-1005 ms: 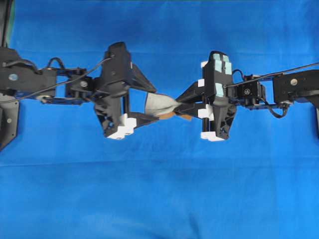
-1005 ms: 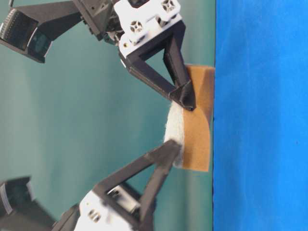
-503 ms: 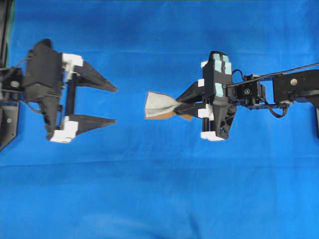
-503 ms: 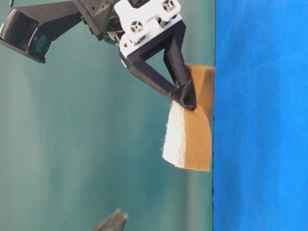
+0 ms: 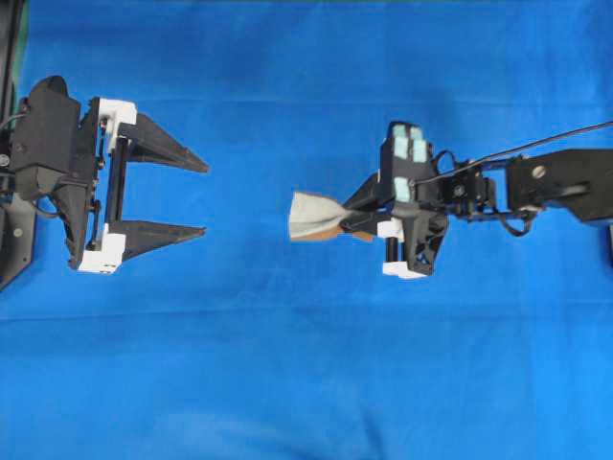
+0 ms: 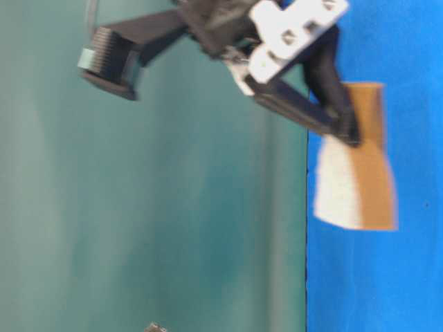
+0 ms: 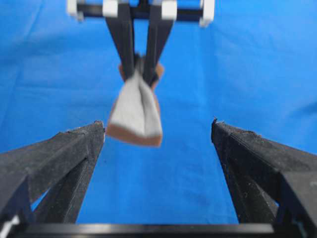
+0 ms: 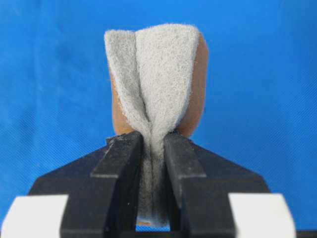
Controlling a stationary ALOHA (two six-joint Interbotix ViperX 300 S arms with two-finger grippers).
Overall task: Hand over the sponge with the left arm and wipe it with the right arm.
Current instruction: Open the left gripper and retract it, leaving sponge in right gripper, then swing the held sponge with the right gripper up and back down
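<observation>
Right gripper: sponge is pinched at one end only.
Left gripper: spread wide, empty.
Risk: sponge could be twisted loose when pressed on the blue cloth.

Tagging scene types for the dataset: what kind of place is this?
Probably a lab tabletop manipulation rig: a plain blue cloth covers the work surface, two black robot arms face each other, left gripper open, right gripper pinching a sponge, with a teal backdrop.

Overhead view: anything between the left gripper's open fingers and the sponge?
Nothing but bare blue cloth. The overhead view shows a clear gap between the left gripper and the sponge, which the right gripper pinches.
</observation>
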